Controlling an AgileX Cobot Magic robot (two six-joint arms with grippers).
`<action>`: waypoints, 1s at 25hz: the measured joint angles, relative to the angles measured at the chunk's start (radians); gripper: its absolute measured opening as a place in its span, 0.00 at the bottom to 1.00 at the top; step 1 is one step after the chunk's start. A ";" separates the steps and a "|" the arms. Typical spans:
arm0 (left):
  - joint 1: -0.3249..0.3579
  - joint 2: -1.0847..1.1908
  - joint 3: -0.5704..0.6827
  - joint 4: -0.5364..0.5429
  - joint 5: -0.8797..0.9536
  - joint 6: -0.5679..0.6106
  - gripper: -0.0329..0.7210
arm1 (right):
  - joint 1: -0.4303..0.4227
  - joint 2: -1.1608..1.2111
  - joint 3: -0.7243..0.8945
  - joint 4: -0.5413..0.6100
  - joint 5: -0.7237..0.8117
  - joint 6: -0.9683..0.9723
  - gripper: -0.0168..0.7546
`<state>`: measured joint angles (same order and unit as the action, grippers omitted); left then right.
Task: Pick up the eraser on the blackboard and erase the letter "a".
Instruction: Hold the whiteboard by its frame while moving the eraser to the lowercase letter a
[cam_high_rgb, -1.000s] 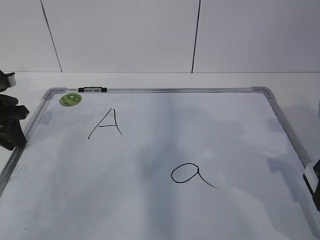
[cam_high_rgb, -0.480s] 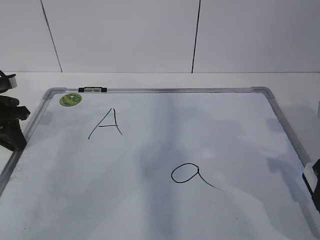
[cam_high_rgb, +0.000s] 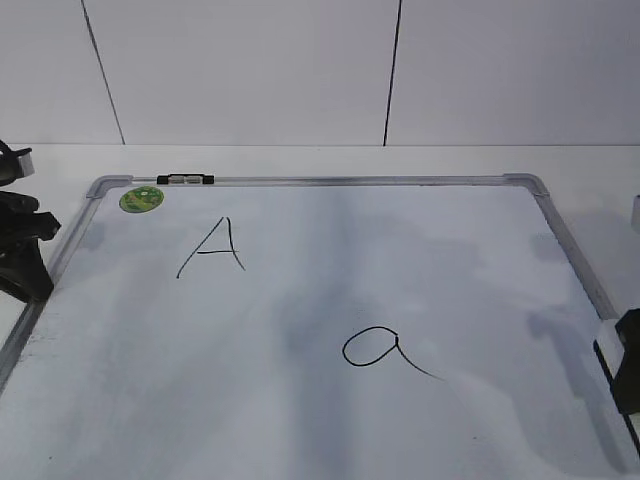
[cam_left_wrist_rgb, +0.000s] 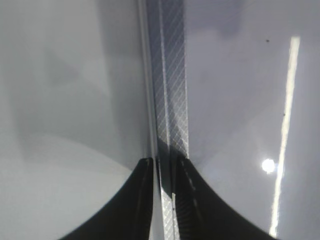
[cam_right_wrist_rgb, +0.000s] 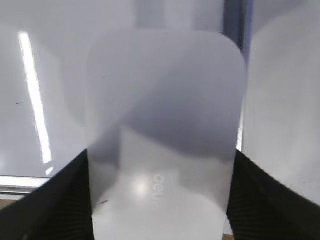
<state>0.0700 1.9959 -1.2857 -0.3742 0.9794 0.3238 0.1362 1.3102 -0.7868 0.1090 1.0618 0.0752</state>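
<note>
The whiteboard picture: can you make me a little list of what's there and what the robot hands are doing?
board: blackboard, white, silver frame
letters: capital A; letter "a", not erased
eraser: eraser, between right gripper fingers, at board's right edge
left gripper: left gripper, nearly shut over left frame rail
sticker: green sticker, far left corner

The blackboard (cam_high_rgb: 300, 420) is a large white wipe-clean board with a silver metal frame and grey corner caps, lying flat on the bench; a round green sticker sits in its far left corner. The letter "a" (cam_high_rgb: 372, 348) is drawn in black marker, a wide oval loop with a tail trailing right, in the near right part of the board and unsmudged. The eraser (cam_right_wrist_rgb: 165, 130) is a flat white block with rounded corners and faint grey lettering, at the board's right edge (cam_high_rgb: 612, 340), held between the right end effector's (cam_right_wrist_rgb: 160, 200) dark fingers.
</note>
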 joint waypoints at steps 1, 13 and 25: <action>0.002 0.000 0.000 -0.002 0.000 0.000 0.19 | 0.000 0.000 0.000 0.009 -0.001 -0.007 0.76; 0.002 0.000 0.000 -0.002 0.000 0.002 0.19 | 0.000 0.000 -0.013 0.015 -0.001 -0.030 0.76; 0.002 0.000 0.000 -0.002 0.002 0.002 0.19 | 0.198 0.138 -0.215 0.004 0.020 -0.013 0.76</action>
<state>0.0716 1.9959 -1.2857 -0.3765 0.9812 0.3259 0.3340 1.4483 -1.0017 0.1129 1.0817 0.0618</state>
